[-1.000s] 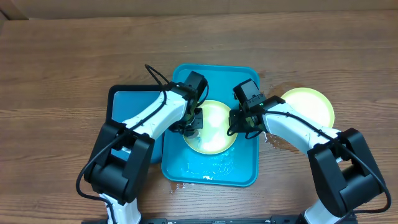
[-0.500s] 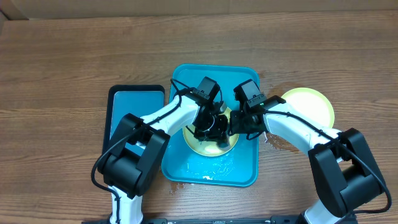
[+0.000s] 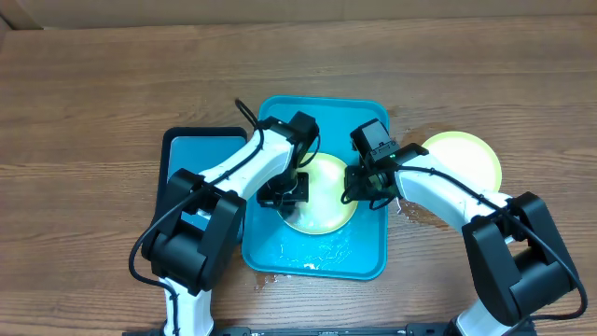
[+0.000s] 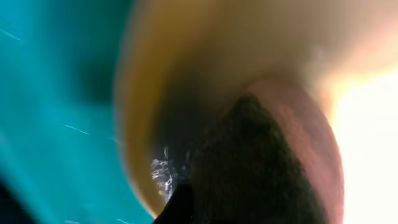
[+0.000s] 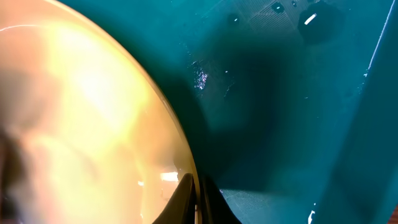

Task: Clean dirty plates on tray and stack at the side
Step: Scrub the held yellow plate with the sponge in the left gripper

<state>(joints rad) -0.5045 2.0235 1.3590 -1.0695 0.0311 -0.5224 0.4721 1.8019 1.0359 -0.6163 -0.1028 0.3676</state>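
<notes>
One plate lies, apparently flat, in the tray, whose length runs front-to-back.

Two plates in sight: one yellow-green plate mid-frame, another plate at right. Two trays: a turquoise tray in the centre and a dark-rimmed blue tray to its left. Two robot arms.

A brown wooden table fills almost the whole overhead view, its grain running lengthwise in long darker and lighter streaks. Along the top edge lies a pale tan strip, flat and plain; what it is cannot be told. The light is bright and even, with only soft shadows. A few wet spots glisten on the wood right of centre.
</notes>
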